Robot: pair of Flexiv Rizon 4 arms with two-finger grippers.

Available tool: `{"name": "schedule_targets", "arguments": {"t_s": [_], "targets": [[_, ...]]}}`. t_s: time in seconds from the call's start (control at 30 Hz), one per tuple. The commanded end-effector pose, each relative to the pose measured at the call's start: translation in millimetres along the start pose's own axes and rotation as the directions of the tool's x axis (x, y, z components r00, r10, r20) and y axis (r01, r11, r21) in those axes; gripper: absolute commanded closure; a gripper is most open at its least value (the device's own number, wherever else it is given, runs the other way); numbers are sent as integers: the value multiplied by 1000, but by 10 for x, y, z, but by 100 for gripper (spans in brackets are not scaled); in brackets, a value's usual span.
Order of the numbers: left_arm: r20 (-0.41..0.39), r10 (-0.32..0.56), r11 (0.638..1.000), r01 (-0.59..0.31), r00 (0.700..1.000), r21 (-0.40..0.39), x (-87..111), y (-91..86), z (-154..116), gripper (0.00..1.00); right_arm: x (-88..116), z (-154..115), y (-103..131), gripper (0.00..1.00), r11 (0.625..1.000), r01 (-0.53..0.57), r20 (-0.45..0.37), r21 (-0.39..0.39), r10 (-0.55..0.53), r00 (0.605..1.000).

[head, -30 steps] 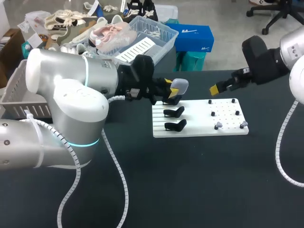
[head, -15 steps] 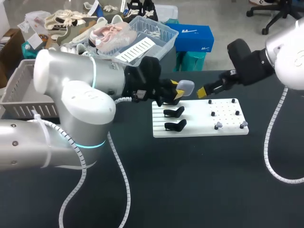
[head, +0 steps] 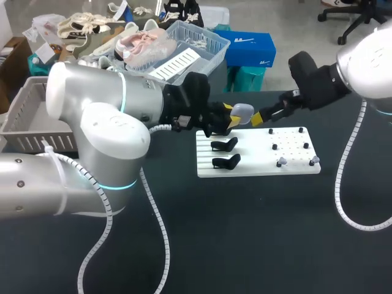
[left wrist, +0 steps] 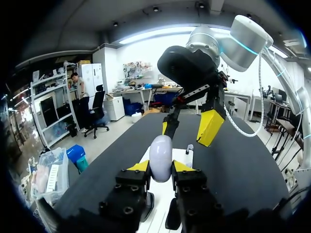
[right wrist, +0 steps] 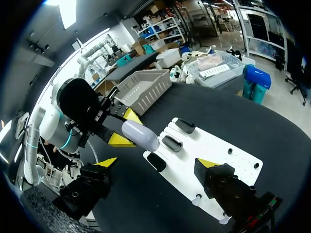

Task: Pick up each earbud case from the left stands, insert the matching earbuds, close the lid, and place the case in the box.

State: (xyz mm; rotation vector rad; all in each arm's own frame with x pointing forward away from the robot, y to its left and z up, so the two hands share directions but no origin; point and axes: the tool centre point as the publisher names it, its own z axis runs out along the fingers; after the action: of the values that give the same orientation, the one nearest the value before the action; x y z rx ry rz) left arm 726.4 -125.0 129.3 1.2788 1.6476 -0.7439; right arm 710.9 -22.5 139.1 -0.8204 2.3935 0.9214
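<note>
– Where is the earbud case [head: 243,111]?
– Up off the table [head: 245,233], pinched between the yellow tips of the left tool [head: 234,116]. It hangs over the far left corner of the white board [head: 257,166].
– And the right tool [head: 257,118]?
– Just beside the case, at its 3 o'clock, fingers spread wide and gripping nothing. In the right wrist view the case lies ahead of it, apart from both fingers.
– What sits under the case?
– Two black stands [head: 225,144] in plain sight at its 6 o'clock, and a third stand [head: 222,130] half hidden behind the left tool.
– Anything else on the board?
– Dark pegs [head: 289,146] across its right half, with two small grey earbuds [head: 282,162] along the near edge, at 4 o'clock from the case.
– Around the board?
– A grey basket [head: 15,119] far out at 9 o'clock, and the right arm's white cable [head: 343,184] hanging in a loop at 4 o'clock.
</note>
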Motion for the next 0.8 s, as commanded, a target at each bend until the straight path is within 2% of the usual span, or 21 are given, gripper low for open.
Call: {"name": "schedule_targets", "arguments": {"t_s": [0.03,0.8], "targets": [[1,-2,1000,2,1000,6,-2,-17,-32,100,-24,29,-44,0,1000,0,-1,-11,0,1000],[9,25,999,-26,1000,31,-30,-134,-41,100,-39,50,-92,0,1000,-5,12,-15,5,1000]]}}
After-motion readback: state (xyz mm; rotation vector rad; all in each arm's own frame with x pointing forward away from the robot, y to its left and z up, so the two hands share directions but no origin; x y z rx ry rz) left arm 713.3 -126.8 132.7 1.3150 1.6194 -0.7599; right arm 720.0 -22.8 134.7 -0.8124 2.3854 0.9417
